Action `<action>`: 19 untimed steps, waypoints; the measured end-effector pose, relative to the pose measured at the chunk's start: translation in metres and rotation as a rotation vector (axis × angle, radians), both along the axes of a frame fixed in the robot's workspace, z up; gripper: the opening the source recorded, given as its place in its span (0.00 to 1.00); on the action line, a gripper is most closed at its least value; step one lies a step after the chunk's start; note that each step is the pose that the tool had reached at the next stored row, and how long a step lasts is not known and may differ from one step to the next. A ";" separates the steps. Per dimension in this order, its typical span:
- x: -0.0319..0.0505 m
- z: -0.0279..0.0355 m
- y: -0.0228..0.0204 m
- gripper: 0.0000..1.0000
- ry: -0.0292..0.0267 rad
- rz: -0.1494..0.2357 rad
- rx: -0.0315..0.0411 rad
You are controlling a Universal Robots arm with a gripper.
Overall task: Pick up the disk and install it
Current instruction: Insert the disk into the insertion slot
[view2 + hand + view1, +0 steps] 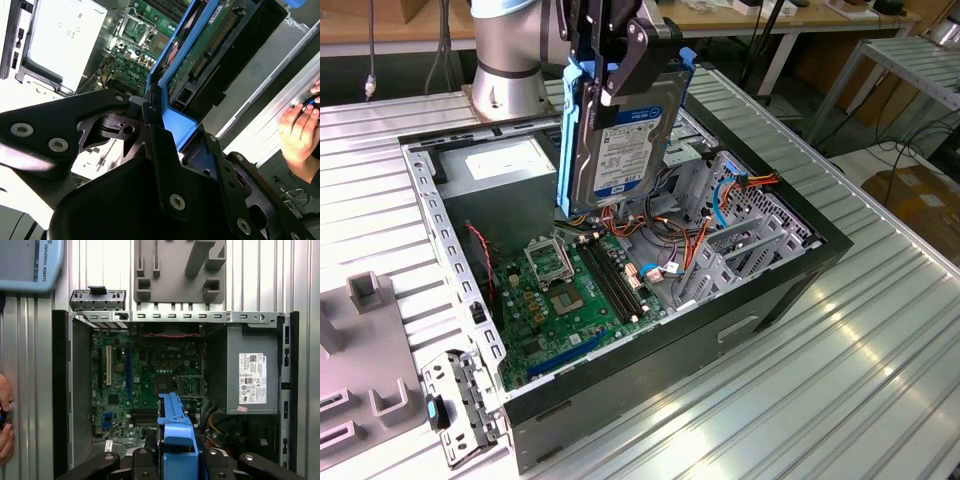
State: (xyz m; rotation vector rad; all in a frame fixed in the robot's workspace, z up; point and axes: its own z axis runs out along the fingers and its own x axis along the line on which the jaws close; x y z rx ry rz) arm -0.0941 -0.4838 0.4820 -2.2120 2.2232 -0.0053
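Observation:
My gripper [610,72] is shut on the disk [616,140], a silver drive with a white-and-blue label and blue rails. The disk hangs upright on its edge above the middle of the open computer case [775,290], over the motherboard [570,290]. In the second wrist view the black fingers [161,150] clamp the blue rail [170,117], and the disk's green circuit side [200,55] faces the camera. In the first wrist view the blue rail [175,432] sticks out between the fingers [142,460], above the motherboard [145,375].
A grey drive cage [740,240] with cables sits at the case's end on the exterior view's right. The power-supply box [500,165] [252,370] fills another corner. A grey fixture [370,350] lies beside the case. A person's hand [300,125] rests on the table edge.

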 end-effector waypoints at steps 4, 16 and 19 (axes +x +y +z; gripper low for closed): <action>0.0005 -0.0003 -0.0159 0.37 0.0000 0.000 0.0000; 0.0007 -0.0005 -0.0251 0.37 0.0000 0.000 -0.0001; 0.0007 -0.0005 -0.0252 0.37 0.0000 0.000 0.0000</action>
